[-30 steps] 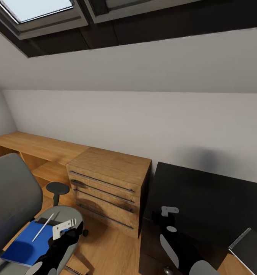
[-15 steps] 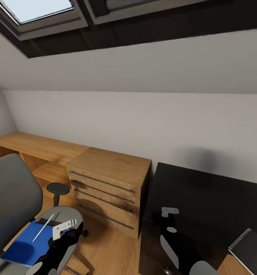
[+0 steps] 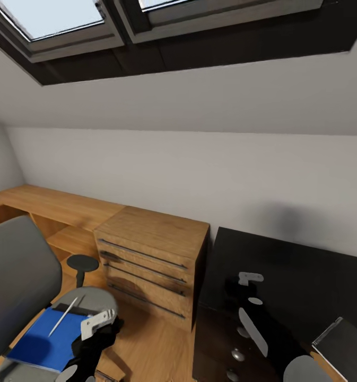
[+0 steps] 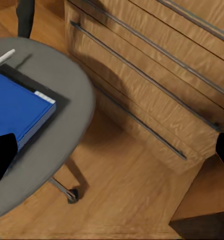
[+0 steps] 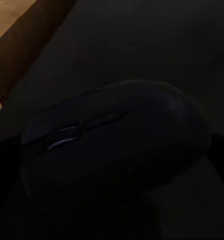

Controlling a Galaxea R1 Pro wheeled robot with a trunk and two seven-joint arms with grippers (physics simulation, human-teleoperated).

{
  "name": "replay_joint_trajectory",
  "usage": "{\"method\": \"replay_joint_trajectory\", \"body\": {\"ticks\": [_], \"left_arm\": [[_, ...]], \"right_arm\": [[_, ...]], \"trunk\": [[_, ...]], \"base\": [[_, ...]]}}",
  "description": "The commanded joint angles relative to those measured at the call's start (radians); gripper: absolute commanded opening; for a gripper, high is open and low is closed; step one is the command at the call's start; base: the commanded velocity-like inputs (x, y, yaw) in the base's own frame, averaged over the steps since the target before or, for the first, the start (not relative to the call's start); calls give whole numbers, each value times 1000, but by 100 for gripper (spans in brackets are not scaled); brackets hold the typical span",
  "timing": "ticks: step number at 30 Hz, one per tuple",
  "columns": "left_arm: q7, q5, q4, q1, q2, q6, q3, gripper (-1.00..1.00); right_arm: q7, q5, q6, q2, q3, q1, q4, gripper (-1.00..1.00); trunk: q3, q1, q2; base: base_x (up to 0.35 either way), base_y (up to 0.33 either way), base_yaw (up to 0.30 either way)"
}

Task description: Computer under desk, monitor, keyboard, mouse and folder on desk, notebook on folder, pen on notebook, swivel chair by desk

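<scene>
The swivel chair [image 3: 19, 276] stands at the lower left, and the blue folder [image 3: 45, 337] lies on its grey seat [image 4: 57, 100] with the white pen [image 3: 64, 315] on top. My left gripper [image 3: 97, 322] hovers open beside the seat's front edge, its fingertips [image 4: 2, 155] spread wide, with the folder [image 4: 17, 107] just off one of them. My right gripper [image 3: 251, 277] is over the black desk [image 3: 295, 270], shut on the dark grey mouse [image 5: 116, 135], which is held just above the desk top [image 5: 141, 40]. The computer, monitor, keyboard and notebook are out of view or cannot be made out.
A light wooden drawer cabinet [image 3: 151, 254] stands between the chair and the desk, close to my left gripper. A wooden counter [image 3: 51, 201] runs along the wall at the left. A dark flat object with a pale edge [image 3: 342, 342] lies at the desk's lower right.
My right gripper with the mouse has moved farther out over the desk, to the right. The left gripper has shifted slightly lower. The view has tilted a little.
</scene>
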Motion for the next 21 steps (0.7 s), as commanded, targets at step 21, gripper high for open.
{"method": "replay_joint_trajectory", "body": {"ticks": [21], "left_arm": [[62, -67, 681, -3, -7, -219, -90, 100]], "right_arm": [[-106, -359, 141, -197, -2, 74, -320, -100]], "trunk": [[65, -81, 147]], "base": [[-161, 0, -1]]}}
